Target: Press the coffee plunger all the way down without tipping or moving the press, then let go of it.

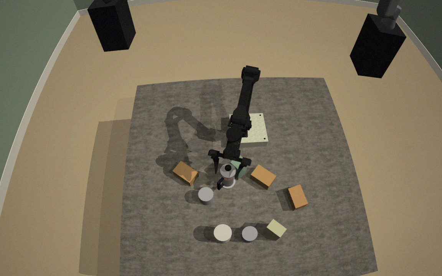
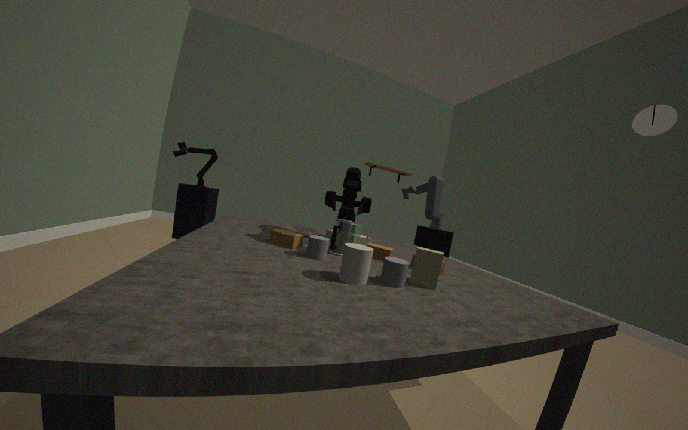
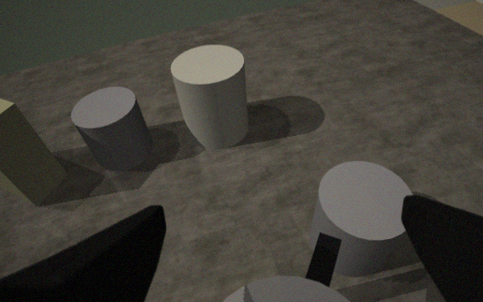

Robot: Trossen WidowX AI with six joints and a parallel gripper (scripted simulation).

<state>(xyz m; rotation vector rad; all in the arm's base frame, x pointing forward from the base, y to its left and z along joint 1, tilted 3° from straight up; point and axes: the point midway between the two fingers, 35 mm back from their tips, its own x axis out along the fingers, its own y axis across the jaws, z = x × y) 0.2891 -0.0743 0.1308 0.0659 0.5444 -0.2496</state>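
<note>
The coffee press [image 1: 228, 179] [image 2: 346, 237] stands upright, its black handle [image 1: 220, 183] [image 3: 324, 257] toward the short grey cylinder. The black plunger knob [image 1: 228, 167] sits low, close over the pale lid [image 1: 223, 171] [image 3: 288, 290]; any remaining gap is too small to tell. The knob is below the wrist view, where only the lid's far part shows. My gripper [image 1: 227, 174] [image 3: 283, 213] is open and empty. Its fingers stand wide apart, one on each side of the knob and lid, with no contact visible.
A grey cylinder [image 1: 205, 194] [image 3: 365, 201] stands near the handle. A green block [image 1: 239, 166] is close behind the press. Orange blocks [image 1: 185, 172] [image 1: 263, 176] [image 1: 297, 196] lie around it. A white cylinder [image 1: 222, 232], another grey cylinder [image 1: 249, 233] and a yellow block [image 1: 276, 228] stand farther off.
</note>
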